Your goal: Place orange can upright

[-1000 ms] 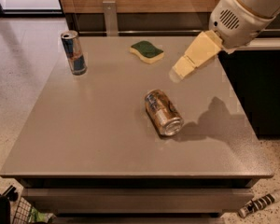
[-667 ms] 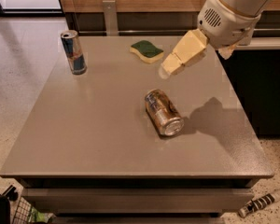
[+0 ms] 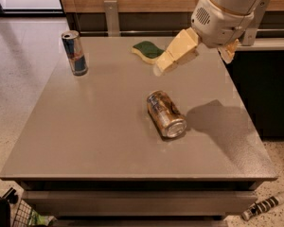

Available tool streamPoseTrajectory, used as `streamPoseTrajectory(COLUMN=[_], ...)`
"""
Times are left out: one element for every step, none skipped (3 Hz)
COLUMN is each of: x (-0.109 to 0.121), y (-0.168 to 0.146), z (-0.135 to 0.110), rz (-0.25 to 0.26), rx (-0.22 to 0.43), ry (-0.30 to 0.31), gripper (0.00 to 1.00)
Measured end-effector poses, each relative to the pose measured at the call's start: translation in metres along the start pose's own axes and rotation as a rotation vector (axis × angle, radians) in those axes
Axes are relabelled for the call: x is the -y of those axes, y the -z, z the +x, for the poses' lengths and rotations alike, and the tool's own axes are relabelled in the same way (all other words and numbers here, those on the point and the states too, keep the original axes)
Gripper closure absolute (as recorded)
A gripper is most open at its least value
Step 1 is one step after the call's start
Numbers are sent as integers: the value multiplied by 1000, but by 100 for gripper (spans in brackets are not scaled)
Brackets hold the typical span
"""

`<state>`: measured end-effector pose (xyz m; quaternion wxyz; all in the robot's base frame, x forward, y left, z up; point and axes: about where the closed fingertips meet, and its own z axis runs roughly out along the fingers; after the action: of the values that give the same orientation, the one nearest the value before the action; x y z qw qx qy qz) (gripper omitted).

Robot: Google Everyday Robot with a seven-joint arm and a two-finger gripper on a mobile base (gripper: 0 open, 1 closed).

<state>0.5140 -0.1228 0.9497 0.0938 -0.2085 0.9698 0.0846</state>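
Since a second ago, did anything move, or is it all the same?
The hand slid sideways above the table, ending closer to the green sponge. It grabbed nothing. The orange can stayed lying on its side, the blue can stayed upright, and the sponge did not move.

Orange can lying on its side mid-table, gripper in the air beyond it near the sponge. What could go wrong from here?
1. The orange can lies on its round side, one silver end toward the front of the table; an off-centre touch may roll it away.
2. The gripper hangs beside the green sponge; descending there, it might snag it.
The blue can stands far off, so a hit seems unlikely.
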Motion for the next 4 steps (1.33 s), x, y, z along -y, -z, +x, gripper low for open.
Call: streamPoseTrajectory(x=[-11,-21,-27,-36], y=[-16,-41,-62,-91], z=[-4,0,3,2], rz=[21,31,37,46], rx=[-23,-68,-111,-167], ry=[55,92,105,107], gripper=[0,0,0,0])
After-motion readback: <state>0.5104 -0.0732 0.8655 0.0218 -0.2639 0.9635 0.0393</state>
